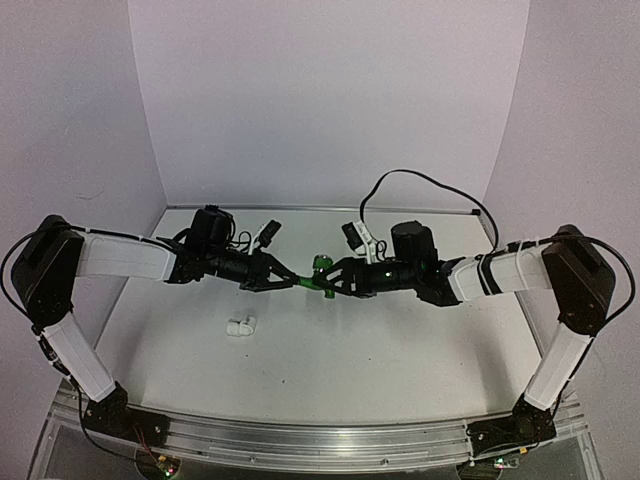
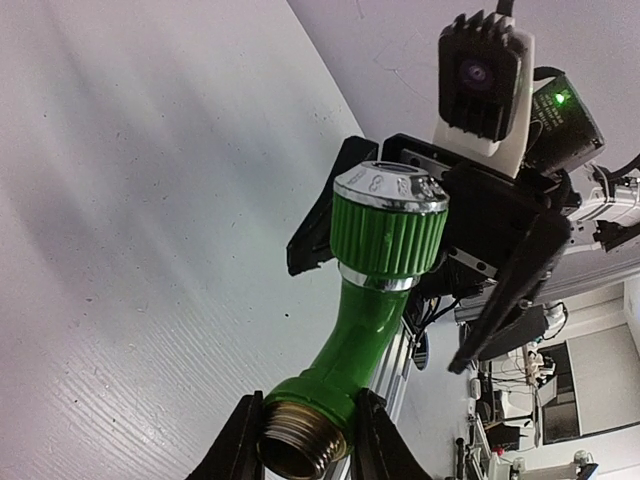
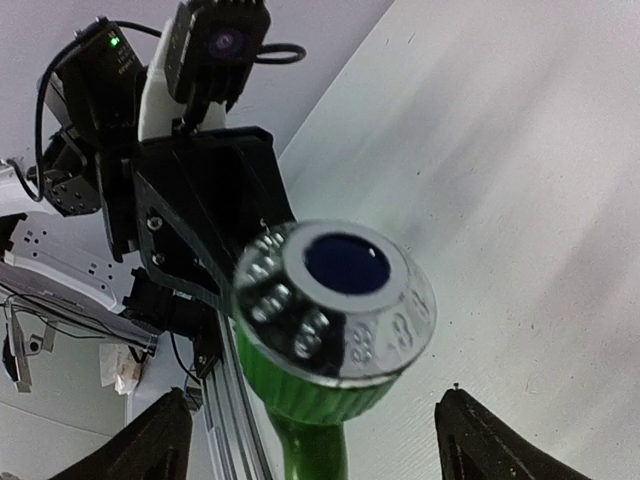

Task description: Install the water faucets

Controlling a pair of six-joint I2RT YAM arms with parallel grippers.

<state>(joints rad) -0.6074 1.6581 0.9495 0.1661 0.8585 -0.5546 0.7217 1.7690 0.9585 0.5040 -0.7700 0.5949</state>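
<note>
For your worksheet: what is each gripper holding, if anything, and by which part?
The left gripper holds the green tap by its threaded end. The right gripper is open around the knob, holding nothing.

The green tap (image 2: 365,330) is shining like smooth, glossy plastic. Its knob (image 2: 388,238) is showing rough ridges, and its cap (image 3: 335,300) is gleaming like polished metal. The screw end (image 2: 295,445) is looking brassy. The white table (image 2: 120,250) is looking dull and faintly streaky.
</note>
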